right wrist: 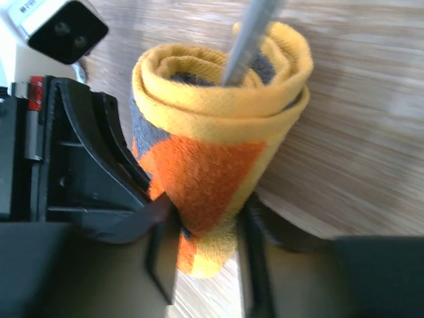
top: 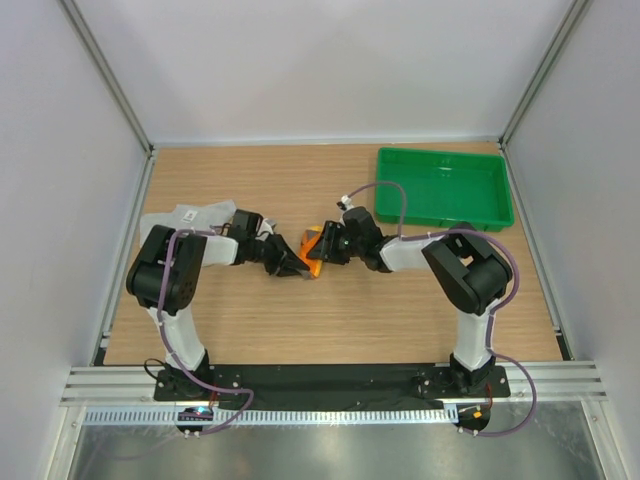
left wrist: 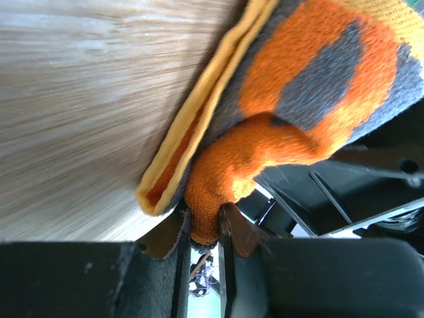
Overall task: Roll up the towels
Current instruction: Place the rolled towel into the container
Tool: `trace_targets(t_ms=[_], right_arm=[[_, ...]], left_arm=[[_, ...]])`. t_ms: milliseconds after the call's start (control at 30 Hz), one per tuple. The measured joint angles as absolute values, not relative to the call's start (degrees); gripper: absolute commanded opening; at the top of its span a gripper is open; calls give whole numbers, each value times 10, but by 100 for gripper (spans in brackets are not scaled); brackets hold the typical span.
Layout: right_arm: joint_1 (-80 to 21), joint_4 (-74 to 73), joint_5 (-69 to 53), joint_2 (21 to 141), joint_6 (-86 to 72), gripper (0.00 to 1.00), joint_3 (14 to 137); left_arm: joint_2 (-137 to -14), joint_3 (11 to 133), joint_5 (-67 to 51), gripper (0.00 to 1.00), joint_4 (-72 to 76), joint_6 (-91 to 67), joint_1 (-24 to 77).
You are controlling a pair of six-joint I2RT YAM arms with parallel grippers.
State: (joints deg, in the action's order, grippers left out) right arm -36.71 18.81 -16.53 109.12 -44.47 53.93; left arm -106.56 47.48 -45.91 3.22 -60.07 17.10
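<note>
The orange towel [top: 314,251] lies rolled up at the middle of the table between both grippers. My left gripper [top: 298,262] is shut on one end of it; the left wrist view shows orange cloth [left wrist: 265,132] pinched between the fingers [left wrist: 173,238]. My right gripper [top: 322,247] is closing on the other end; the right wrist view shows the roll [right wrist: 212,132] with its spiral of yellow edging, between the jaws. The light grey towel [top: 200,216] lies flat at the left, partly under my left arm.
A green plastic tray [top: 445,187] stands at the back right. A grey cable crosses the top of the right wrist view [right wrist: 248,40]. The left arm's camera [right wrist: 59,26] shows close behind the roll.
</note>
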Motion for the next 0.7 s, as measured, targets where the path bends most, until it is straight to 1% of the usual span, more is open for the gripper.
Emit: trace_targets(t_ms=[33,67,133,167,200,267,300,367,400,467,500,700], right_arm=[[-369,195,-164,1097,-448,33,542],[-371,201,-164,1101,-449,24,545],[-372,206,-166,1107,-450,17,552],[-372,206,-167,1109,-450,11,556],[-373,204,-167,1110,-448,10,559],[-373,188,-167,1110,-442,1,569],[-373,173,-168,1110,-437,1,580],[-369,135,-173,1108,-416,1,607],[-367,111,-179,1105,-403,1,623],[-358,67,-189,1093,-376,1,656],[-347,43,-192,1082,-364,1,675],[-239,-76,-202,999,-289,1,785]], left_arm=[[-1066,475,-459,0,31,-601,171],[-1066,475,-459,1,31,-601,170],[-1066,475,-459,3,31,-601,168],[-1065,475,-459,6,31,-601,166],[-1064,475,-459,8,31,-601,164],[-1059,475,-456,13,28,-600,163],[-1053,474,-451,19,24,-599,163],[-1031,474,-437,28,11,-592,163],[-1014,474,-430,36,-1,-584,164],[-969,474,-418,42,-30,-562,164],[-943,475,-412,45,-49,-551,164],[-806,485,-362,47,-159,-467,165]])
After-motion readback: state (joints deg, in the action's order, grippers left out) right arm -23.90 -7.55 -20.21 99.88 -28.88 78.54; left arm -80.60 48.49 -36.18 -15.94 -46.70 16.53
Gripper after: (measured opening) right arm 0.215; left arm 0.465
